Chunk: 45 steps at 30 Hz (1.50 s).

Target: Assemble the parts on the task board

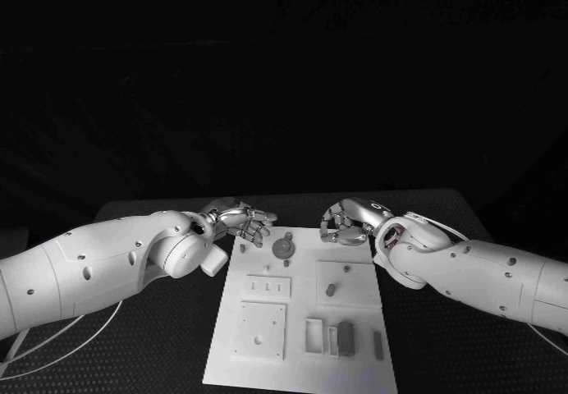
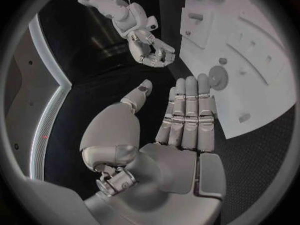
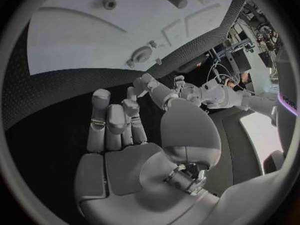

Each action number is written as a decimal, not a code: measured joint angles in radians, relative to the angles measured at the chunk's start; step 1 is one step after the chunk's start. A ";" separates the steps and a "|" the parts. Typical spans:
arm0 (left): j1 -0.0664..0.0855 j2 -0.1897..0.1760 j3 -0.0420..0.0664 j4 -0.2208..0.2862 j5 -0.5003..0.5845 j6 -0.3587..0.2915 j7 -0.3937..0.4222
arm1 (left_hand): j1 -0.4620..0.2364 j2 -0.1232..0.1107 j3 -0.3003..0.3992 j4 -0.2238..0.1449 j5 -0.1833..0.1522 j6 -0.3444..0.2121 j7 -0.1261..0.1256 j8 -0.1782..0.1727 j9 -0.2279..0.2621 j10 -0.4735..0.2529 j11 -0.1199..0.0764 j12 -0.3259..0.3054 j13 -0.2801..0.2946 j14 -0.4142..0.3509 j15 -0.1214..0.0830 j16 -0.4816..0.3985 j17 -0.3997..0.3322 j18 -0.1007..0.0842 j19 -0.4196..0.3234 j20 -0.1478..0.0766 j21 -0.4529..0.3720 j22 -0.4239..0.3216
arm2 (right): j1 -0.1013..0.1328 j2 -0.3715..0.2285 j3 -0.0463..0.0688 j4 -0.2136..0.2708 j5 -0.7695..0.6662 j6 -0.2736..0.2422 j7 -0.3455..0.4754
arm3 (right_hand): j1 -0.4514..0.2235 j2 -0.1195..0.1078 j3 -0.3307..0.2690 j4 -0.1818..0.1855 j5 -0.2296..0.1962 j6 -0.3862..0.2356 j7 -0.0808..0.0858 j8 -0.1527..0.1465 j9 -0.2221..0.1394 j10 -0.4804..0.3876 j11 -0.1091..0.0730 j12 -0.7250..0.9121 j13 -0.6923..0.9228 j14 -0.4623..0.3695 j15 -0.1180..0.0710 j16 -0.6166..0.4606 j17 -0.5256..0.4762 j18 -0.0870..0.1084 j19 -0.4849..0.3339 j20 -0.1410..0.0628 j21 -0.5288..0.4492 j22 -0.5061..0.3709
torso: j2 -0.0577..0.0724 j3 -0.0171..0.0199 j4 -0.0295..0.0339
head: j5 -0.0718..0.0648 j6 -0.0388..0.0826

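Nearest the head camera, the white task board point(image 1: 302, 361) lies on the black counter point(image 1: 142, 353), with grey parts on it: a round disc part point(image 1: 284, 246) near its far edge, a short peg point(image 1: 332, 289) mid-board, and upright blocks point(image 1: 345, 336) closer in. Beyond the far edge, the left hand point(image 1: 240, 220) and right hand point(image 1: 345, 223) hover apart from the disc, touching nothing. Left fingers point(image 2: 187, 110) lie straight, pressed side by side; right fingers point(image 3: 109, 122) are loosely apart, empty.

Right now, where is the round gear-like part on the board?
In the head view, the round part lies at the task board's far end, between the left hand and right hand.
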 measured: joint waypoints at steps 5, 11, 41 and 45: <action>0.000 0.039 -0.001 -0.015 -0.026 -0.002 -0.051 | -0.014 -0.005 0.001 0.012 0.000 0.000 0.000 0.000 -0.002 0.002 -0.002 0.000 0.005 0.002 -0.002 -0.004 0.009 0.000 0.000 0.000 0.000 0.003 | 0.005 0.016 0.000 0.025 -0.014 0.010 -0.027 | 0.000 0.000 0.001 0.001 0.000 0.003 -0.003 0.000 0.000 0.001 -0.001 0.000 0.000 0.003 -0.003 0.000 0.000 0.000 0.003 -0.003 0.000 0.000 | -0.004 -0.0003 0.0002 | 0.006 0.001; 0.000 0.070 -0.001 -0.030 -0.051 -0.008 -0.093 | -0.015 -0.007 0.004 0.015 0.000 0.000 0.000 0.000 -0.005 0.002 -0.002 0.000 0.009 0.002 -0.002 -0.004 0.014 0.000 0.000 0.000 0.000 0.006 | 0.006 0.032 0.000 0.050 -0.029 0.020 -0.045 | -0.003 -0.003 0.002 0.002 0.000 0.003 -0.003 0.000 0.000 0.001 -0.001 0.000 0.000 0.003 -0.003 0.000 0.000 0.000 0.005 -0.002 0.000 0.000 | -0.011 -0.0016 0.0000 | 0.013 -0.001; 0.000 0.120 -0.001 -0.037 -0.185 0.026 -0.199 | -0.080 -0.039 -0.001 0.075 0.000 0.042 -0.017 0.004 -0.005 0.025 -0.018 0.005 0.056 0.023 -0.016 -0.008 0.074 -0.007 0.014 -0.014 0.000 0.034 | 0.009 0.097 0.000 0.060 -0.077 0.052 -0.074 | -0.011 -0.005 0.003 0.003 0.000 0.008 -0.008 0.000 0.000 0.005 -0.005 0.000 0.000 0.009 -0.004 0.000 -0.001 0.000 0.009 -0.005 0.000 0.000 | -0.012 -0.0022 -0.0012 | 0.013 -0.010; 0.000 0.121 -0.001 -0.037 -0.189 0.027 -0.202 | -0.076 -0.031 -0.001 0.075 0.000 0.042 -0.016 0.004 -0.004 0.025 -0.018 0.005 0.062 0.023 -0.016 -0.008 0.081 -0.008 0.014 -0.014 0.000 0.037 | 0.009 0.099 0.000 0.060 -0.079 0.054 -0.074 | -0.011 -0.005 0.003 0.003 0.000 0.008 -0.008 0.000 0.000 0.005 -0.005 0.000 0.000 0.009 -0.004 0.000 -0.001 0.000 0.009 -0.005 0.000 0.000 | -0.012 -0.0021 -0.0009 | 0.012 -0.011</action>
